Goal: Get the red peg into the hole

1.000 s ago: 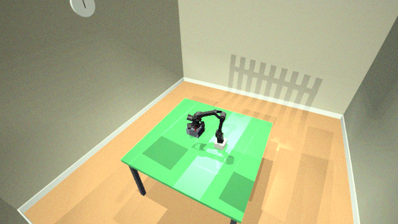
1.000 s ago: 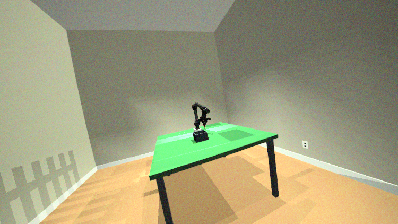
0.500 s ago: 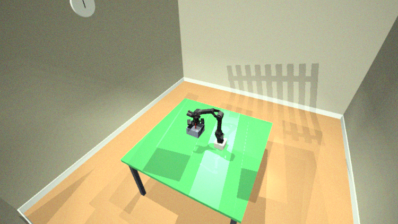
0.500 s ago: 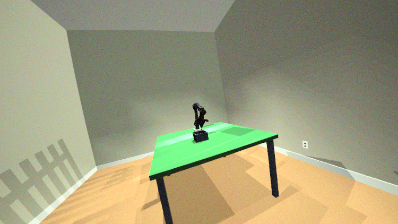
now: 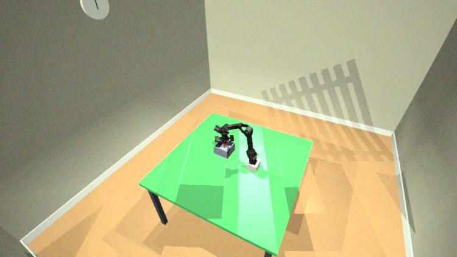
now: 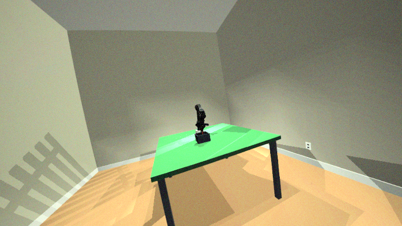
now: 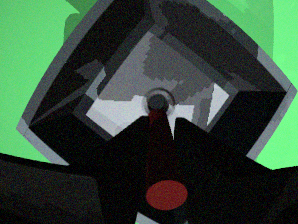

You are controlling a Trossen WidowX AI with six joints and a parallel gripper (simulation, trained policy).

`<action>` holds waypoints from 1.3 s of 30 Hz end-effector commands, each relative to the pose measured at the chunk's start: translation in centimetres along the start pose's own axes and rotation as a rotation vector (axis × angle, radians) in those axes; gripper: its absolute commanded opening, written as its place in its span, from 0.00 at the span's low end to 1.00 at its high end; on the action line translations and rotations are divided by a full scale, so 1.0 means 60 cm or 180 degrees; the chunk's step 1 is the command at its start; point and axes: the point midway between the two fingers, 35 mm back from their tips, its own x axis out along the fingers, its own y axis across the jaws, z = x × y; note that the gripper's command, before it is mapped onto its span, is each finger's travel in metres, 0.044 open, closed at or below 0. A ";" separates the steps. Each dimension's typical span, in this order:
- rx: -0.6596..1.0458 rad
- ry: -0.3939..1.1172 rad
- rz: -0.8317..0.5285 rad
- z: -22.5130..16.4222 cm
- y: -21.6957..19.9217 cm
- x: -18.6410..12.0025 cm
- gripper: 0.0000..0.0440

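"Where do we have the red peg (image 5: 224,143) (image 6: 202,131) (image 7: 166,194)?"

"We have it grasped in our tool (image 5: 224,142) (image 6: 202,130) (image 7: 161,125), between the fingers and reaching below them."

"And under the tool?"

"The open box (image 5: 220,151) (image 6: 202,138) (image 7: 43,95), on the green bench (image 5: 204,169) (image 6: 196,157) (image 7: 30,30). Whether the peg's tip is in the hole (image 7: 157,102), we cannot tell."

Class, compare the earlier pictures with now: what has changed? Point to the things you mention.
In the exterior view, the tool (image 5: 224,142) (image 6: 202,129) (image 7: 161,125) has shifted left and slightly down, with the red peg (image 5: 224,143) (image 7: 166,195) over the box (image 5: 219,151) (image 6: 202,138) (image 7: 274,123). The peg is gripped. The box and white base (image 5: 251,166) (image 6: 198,131) stayed put.
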 end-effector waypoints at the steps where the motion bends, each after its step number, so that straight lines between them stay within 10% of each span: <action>1: -0.0007 0.0049 -0.0010 0.002 0.003 0.016 0.02; 8: -0.0121 0.0163 -0.0135 0.003 -0.001 0.059 0.30; 16: -0.0206 0.0161 -0.0179 0.020 0.009 0.070 0.33; 29: -0.0248 -0.0062 -0.0063 0.091 0.042 0.080 1.00; 39: -0.0143 -0.0431 0.0097 0.161 0.058 0.066 1.00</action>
